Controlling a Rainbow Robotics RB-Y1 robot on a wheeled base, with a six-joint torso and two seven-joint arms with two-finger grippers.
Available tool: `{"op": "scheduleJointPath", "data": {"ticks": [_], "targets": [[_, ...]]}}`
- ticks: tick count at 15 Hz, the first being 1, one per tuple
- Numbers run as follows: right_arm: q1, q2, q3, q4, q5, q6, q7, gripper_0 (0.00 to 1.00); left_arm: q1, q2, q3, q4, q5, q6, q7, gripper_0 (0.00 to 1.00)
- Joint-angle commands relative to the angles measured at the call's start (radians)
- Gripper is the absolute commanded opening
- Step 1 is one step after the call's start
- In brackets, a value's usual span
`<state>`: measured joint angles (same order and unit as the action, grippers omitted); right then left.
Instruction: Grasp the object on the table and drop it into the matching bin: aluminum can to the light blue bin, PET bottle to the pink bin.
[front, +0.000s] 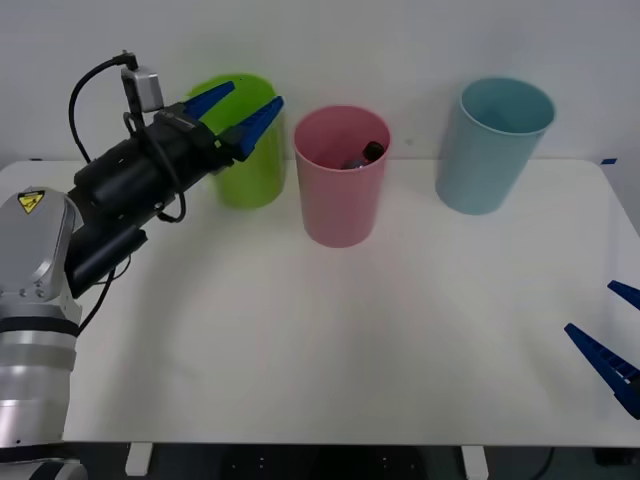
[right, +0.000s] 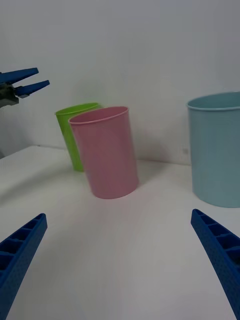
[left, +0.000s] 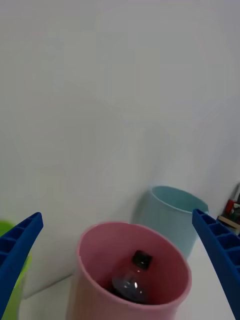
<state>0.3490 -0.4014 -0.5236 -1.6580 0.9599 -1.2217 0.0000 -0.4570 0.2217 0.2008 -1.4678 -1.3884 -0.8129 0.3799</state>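
**Bottle lying in the pink bin, both grippers empty**

The bottle sits inside the pink bin, leaning against the inner wall with its black cap uppermost and its dark lower body down in the cup. From the left wrist view the bottle rests toward the middle of the bin's opening, cap tilted up.

The left gripper is raised above the table, in front of the green bin and just beside the pink bin's rim. Its blue fingers are spread apart and hold nothing.

The right gripper is low at the table's right edge, well apart from all three bins. Its fingers are also spread wide, with nothing between them.

The three bins stand in a row along the far side of the table: green on the robot's left, pink in the middle, and the light blue bin on the right. The green and pink bins stand close together; the light blue bin stands apart from the pink one.
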Motion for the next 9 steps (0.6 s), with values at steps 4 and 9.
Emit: {"op": "scheduleJointPath", "data": {"ticks": [4,9], "targets": [[0.0,0.0,0.0,0.0,0.0,0.0,0.0,1.0,0.162,0.059,0.152,-0.114,0.057,-0.17,-0.022,1.0],[0.0,0.0,0.0,0.0,0.0,0.0,0.0,1.0,0.284,0.143,0.246,-0.132,0.126,-0.299,-0.061,1.0]]}}
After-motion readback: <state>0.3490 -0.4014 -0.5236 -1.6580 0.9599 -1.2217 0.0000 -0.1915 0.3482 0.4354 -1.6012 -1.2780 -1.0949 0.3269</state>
